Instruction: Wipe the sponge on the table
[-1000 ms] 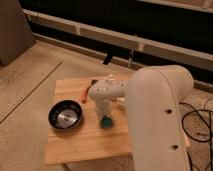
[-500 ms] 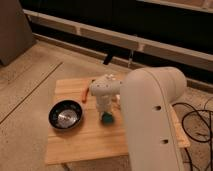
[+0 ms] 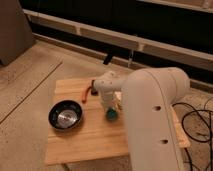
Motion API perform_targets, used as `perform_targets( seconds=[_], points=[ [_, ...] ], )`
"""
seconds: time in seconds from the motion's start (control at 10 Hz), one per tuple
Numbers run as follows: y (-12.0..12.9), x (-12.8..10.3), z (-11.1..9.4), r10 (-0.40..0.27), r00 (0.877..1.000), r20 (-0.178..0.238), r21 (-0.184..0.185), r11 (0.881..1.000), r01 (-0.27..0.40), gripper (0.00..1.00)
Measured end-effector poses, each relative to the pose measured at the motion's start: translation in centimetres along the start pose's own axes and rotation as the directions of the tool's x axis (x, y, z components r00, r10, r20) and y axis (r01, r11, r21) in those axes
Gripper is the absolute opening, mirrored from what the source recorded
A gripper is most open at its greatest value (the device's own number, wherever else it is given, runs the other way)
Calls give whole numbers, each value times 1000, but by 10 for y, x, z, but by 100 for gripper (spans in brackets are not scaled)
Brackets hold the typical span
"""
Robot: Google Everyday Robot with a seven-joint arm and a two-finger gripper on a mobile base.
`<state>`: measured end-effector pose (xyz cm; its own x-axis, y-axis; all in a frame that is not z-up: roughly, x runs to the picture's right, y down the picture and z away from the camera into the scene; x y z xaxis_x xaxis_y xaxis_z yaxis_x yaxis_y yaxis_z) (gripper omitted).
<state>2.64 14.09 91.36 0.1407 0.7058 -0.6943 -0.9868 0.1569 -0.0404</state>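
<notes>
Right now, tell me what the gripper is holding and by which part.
It cannot be told for sure. The gripper is down on the top of the teal sponge on the table, but the hold itself is hidden.

Smooth white arm, hand at tip

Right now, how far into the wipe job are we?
Done: the approach. The gripper is down at the sponge, which sits near the middle of the table, apart from the black bowl. In hand: the sponge looks pressed to the wood under the gripper, a position to wipe from. Left: probably most of the wiping. No wipe marks show, so the area covered cannot be judged.
</notes>
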Motion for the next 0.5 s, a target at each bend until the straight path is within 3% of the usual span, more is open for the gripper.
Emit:
perform_targets(
  seconds=[0.5],
  points=[
    [14,-36,7,-57,998,3,-10,998,57,0]
  ],
)
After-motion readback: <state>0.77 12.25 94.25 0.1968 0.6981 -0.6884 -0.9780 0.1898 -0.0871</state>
